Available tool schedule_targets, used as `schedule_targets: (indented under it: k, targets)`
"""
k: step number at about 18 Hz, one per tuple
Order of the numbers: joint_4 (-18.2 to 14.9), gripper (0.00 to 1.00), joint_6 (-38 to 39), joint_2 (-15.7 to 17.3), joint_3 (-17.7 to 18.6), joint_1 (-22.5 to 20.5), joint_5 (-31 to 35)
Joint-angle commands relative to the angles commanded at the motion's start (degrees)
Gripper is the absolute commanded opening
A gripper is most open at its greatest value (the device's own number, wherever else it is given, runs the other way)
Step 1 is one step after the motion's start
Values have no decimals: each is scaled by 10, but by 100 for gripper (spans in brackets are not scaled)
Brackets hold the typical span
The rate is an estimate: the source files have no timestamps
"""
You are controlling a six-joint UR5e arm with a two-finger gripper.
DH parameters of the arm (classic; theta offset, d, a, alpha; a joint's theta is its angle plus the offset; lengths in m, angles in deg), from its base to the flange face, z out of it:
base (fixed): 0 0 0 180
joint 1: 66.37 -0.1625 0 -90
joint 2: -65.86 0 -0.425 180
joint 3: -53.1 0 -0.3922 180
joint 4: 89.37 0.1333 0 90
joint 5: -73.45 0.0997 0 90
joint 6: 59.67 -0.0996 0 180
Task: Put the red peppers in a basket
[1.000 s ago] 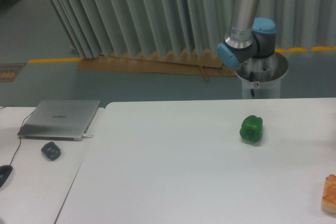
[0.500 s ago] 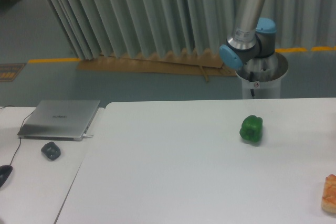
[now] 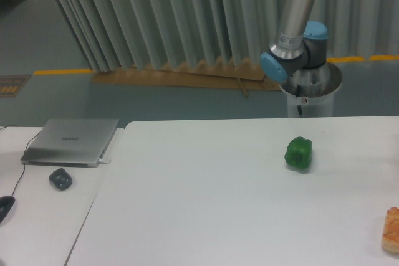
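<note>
Gripper and fingers lie outside the picture, so whether they are spread, closed or carrying anything cannot be told; only the arm shows, rising from its pedestal behind the table. Nearest, at the right edge, sits an orange food item, partly cut off. On the side desk lie a small dark object and a closed laptop. Further back stands the green pepper, a distractor. No red pepper or basket is visible.
</note>
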Motion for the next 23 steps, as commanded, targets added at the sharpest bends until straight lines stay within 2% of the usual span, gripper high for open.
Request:
schedule_targets:
  k: [2, 5, 8, 11, 15, 19, 23]
  targets:
    - [0, 100, 72, 2, 1, 26, -29]
    - [6, 100, 91, 9, 11, 40, -63]
    - [4, 100, 135, 21, 11, 60, -62]
    - [-3, 100, 151, 22, 13, 103, -63]
    - [-15, 100, 211, 30, 29, 153, -57]
    - [-13, 100, 232, 26, 31, 181, -61]
    - [-15, 100, 247, 24, 33, 185, -64]
